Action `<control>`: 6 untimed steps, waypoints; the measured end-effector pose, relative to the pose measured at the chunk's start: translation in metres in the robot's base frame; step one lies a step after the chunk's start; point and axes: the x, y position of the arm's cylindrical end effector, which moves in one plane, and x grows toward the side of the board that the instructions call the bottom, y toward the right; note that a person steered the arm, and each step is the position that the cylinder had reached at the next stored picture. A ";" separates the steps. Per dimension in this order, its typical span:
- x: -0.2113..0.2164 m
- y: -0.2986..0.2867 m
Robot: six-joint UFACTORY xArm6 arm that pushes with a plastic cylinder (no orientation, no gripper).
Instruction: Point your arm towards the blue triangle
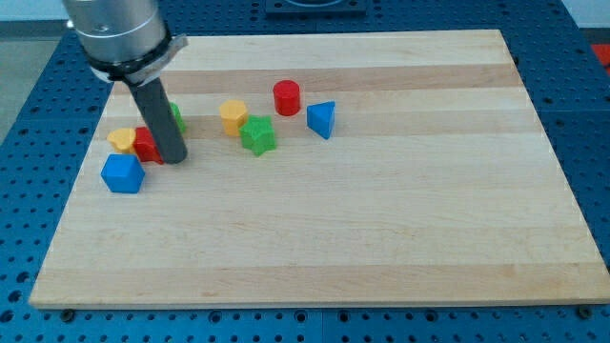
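The blue triangle (322,119) lies on the wooden board (381,219), right of the board's upper middle. My tip (174,158) rests on the board at the view's left, far to the left of the blue triangle. The tip touches or nearly touches a red block (146,145) on its left. A green block (176,117) is partly hidden behind the rod.
A yellow block (121,139) sits left of the red block. A blue cube (123,173) lies below them. A yellow block (233,116), a green star (257,135) and a red cylinder (287,97) cluster just left of the blue triangle.
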 end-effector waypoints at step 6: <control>0.002 0.248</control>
